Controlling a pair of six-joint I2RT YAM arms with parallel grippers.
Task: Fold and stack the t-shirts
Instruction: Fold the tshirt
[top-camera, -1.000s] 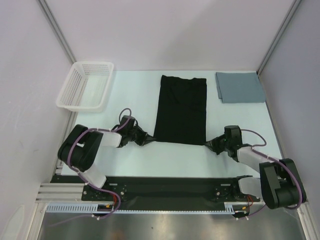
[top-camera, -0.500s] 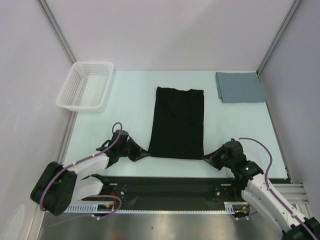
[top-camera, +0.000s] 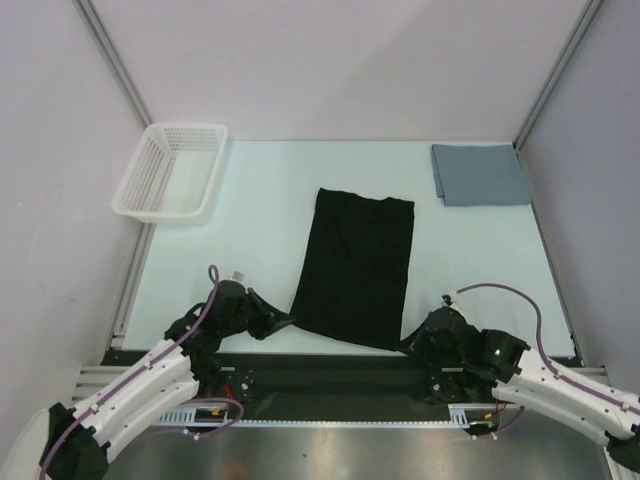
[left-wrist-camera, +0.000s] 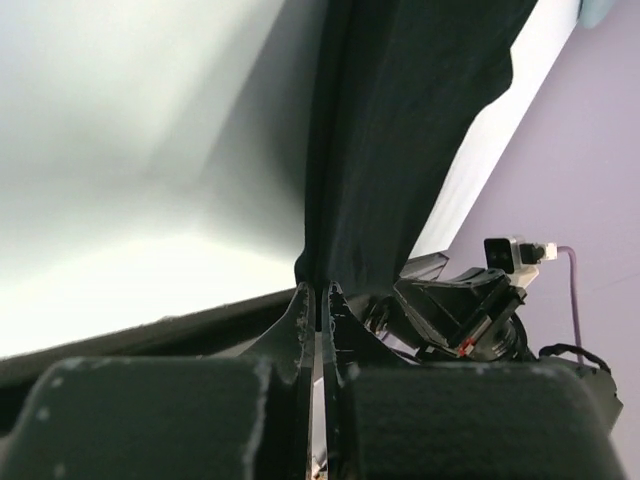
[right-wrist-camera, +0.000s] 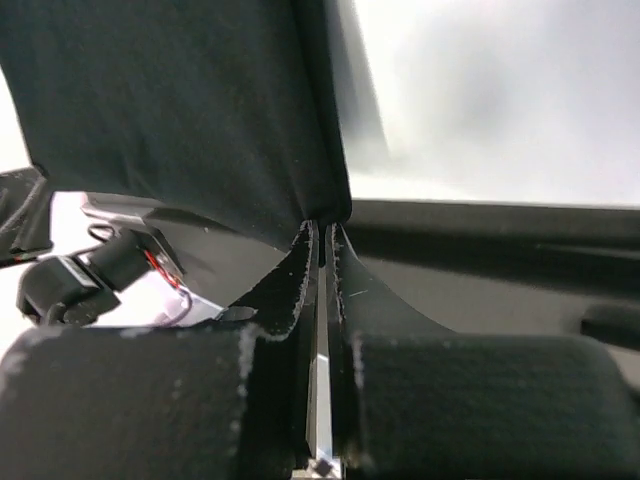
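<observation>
— Black shirt (top-camera: 355, 268): any movement?
— Dragged nearer; its near hem is now at the front edge of the bench (top-camera: 250, 220). Near corners are clamped in left fingers (left-wrist-camera: 297, 322) and right fingers (right-wrist-camera: 346, 275).
— Meaning?
— Likely positioning for the fold. Grey-blue shirt (top-camera: 480, 174) lies folded, far right.

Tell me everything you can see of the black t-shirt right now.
The black t-shirt is plain, soft, matte cloth folded into a long narrow rectangle. It lies mid-table, its length running away from the arms and slightly skewed. The left gripper pinches its near-left corner and the right gripper its near-right corner, both shut on the cloth. No print shows, and nothing else touches it.
</observation>
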